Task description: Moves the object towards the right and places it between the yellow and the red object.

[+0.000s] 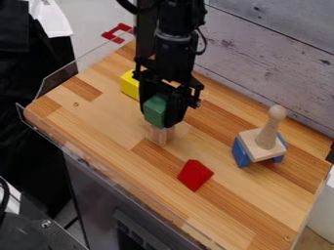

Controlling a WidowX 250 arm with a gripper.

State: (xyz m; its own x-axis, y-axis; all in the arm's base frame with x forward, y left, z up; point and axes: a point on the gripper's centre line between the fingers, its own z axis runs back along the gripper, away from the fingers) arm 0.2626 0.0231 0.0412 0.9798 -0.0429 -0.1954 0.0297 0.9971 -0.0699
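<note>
Left to right, camera view. Yellow block first, just beyond my claw. Then the green block, pinched between my fingers, long axis roughly upright. Red block lower and to the right, well apart. So my load sits on the stretch from yellow to red, nearer yellow. Height over the wooden top hard to judge. My reading: placing step; ease a little toward red, lower, let go. Risk: brushing yellow as I spread.
</note>
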